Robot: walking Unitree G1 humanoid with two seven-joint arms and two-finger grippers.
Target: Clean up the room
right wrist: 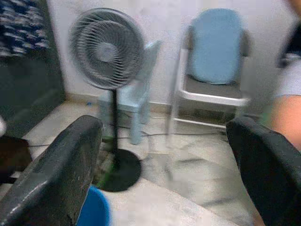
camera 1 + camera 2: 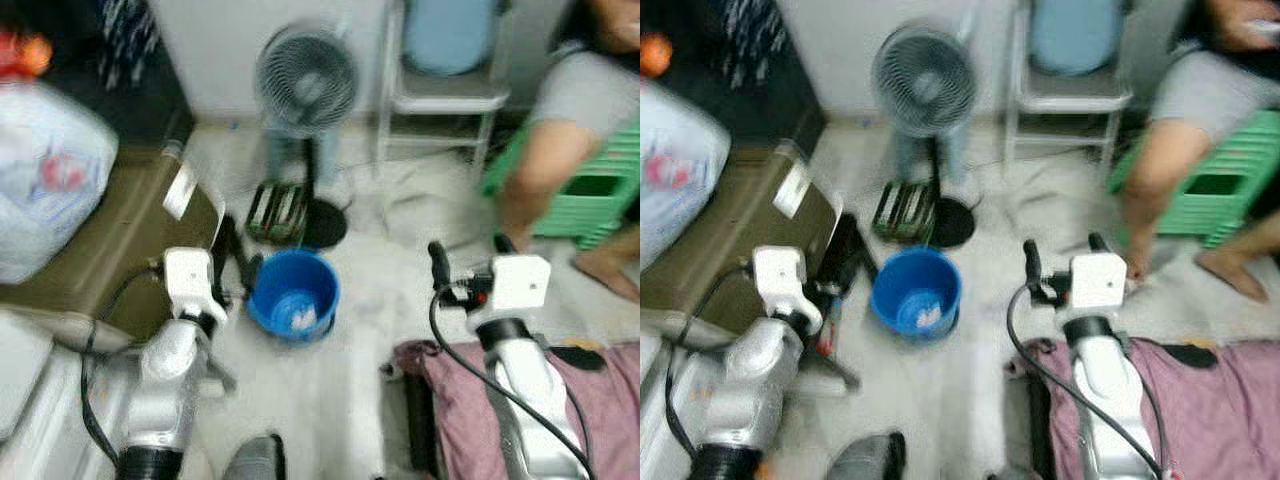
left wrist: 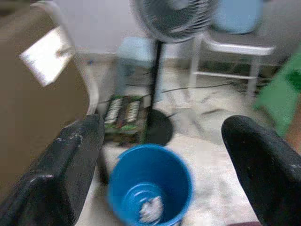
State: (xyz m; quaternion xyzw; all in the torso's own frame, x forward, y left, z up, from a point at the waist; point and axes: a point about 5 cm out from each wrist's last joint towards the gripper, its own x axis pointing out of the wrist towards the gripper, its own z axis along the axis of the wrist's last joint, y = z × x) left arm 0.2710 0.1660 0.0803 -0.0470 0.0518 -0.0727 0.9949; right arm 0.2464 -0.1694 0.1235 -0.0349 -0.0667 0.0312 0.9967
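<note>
Hovering over the blue bucket (image 2: pixel 293 294), the left gripper (image 3: pixel 164 174) has its jaws spread wide. Right gripper (image 1: pixel 164 165) is spread too, near a fan (image 1: pixel 106 48).

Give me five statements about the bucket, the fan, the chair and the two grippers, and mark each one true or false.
1. The round blue plastic bucket stands on the floor with something white and crumpled inside. True.
2. The grey pedestal fan lies toppled on the floor. False: it stands upright on its round black base, behind the bucket.
3. The left gripper is open, and the bucket shows between its fingers. True.
4. The right gripper is shut on a cloth. False: it is open and holds nothing.
5. The white metal chair with a light blue backrest stands against the wall, to the right of the fan. True.
</note>
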